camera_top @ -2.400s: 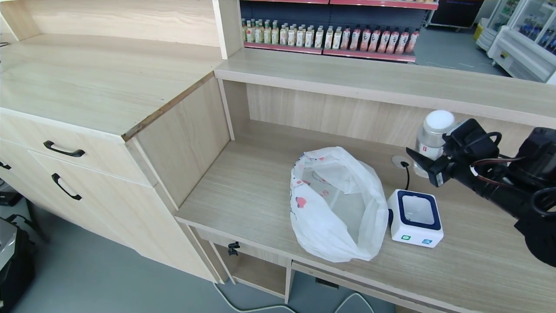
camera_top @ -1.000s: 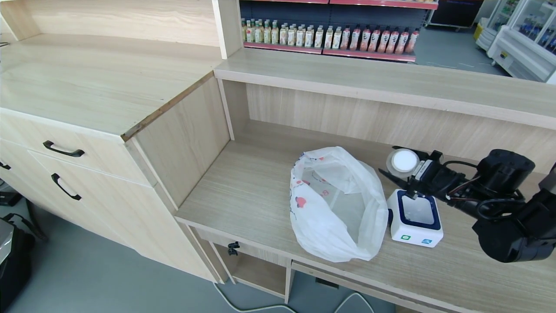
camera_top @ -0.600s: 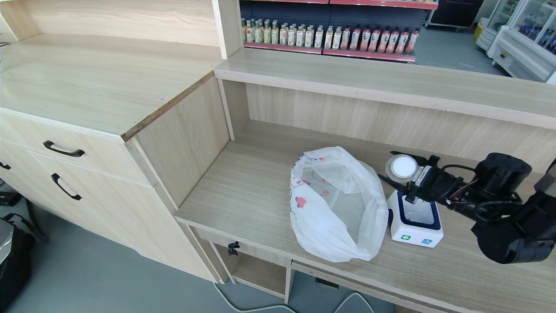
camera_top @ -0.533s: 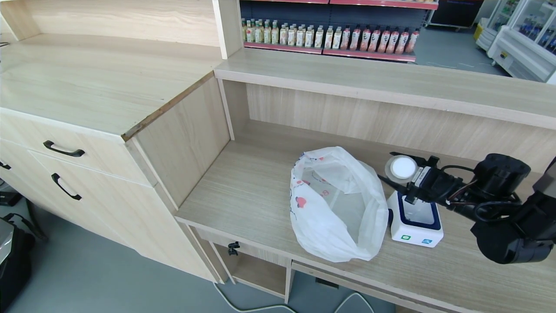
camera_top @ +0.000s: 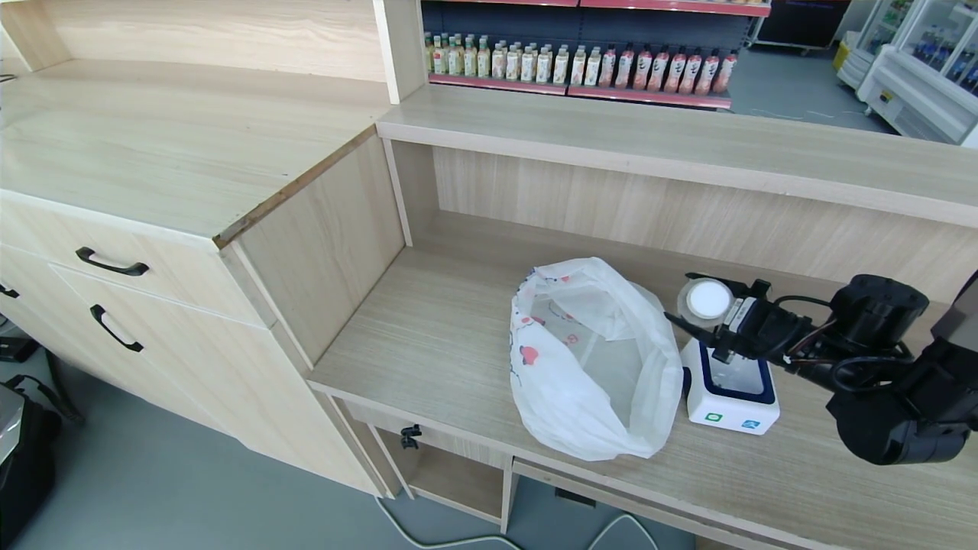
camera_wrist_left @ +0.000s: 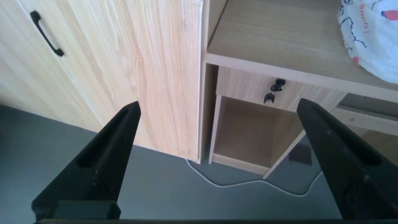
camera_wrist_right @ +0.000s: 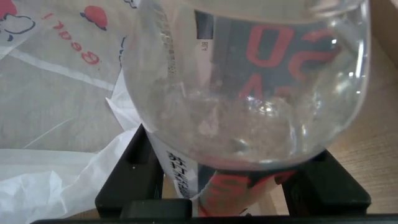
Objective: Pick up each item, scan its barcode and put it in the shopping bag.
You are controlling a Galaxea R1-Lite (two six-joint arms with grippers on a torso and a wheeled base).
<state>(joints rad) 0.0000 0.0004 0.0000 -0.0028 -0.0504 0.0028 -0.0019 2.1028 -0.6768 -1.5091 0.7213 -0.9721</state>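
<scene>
My right gripper [camera_top: 704, 309] is shut on a clear bottle with a white cap [camera_top: 707, 299], held tilted but still mostly upright just above the far end of the white and blue barcode scanner [camera_top: 732, 393]. In the right wrist view the bottle [camera_wrist_right: 249, 81] shows large, with red print on its label, between the black fingers [camera_wrist_right: 130, 180]. The white shopping bag [camera_top: 592, 359] with red prints lies open on the counter, directly left of the scanner; its plastic [camera_wrist_right: 56, 93] lies beside the bottle. My left gripper [camera_wrist_left: 224, 155] hangs open low beside the cabinet, over the grey floor.
The wooden counter [camera_top: 451, 336] has a back wall and a raised shelf [camera_top: 688, 145] above it. A tall cabinet with drawers [camera_top: 114, 267] stands to the left. The scanner's black cable [camera_top: 717, 305] runs to a hole in the counter. Bare counter lies right of the scanner.
The right arm lowered the bottle from upright at the back right, tilted it a little, and brought it down and left over the scanner. In the last half second it shifted only slightly.
</scene>
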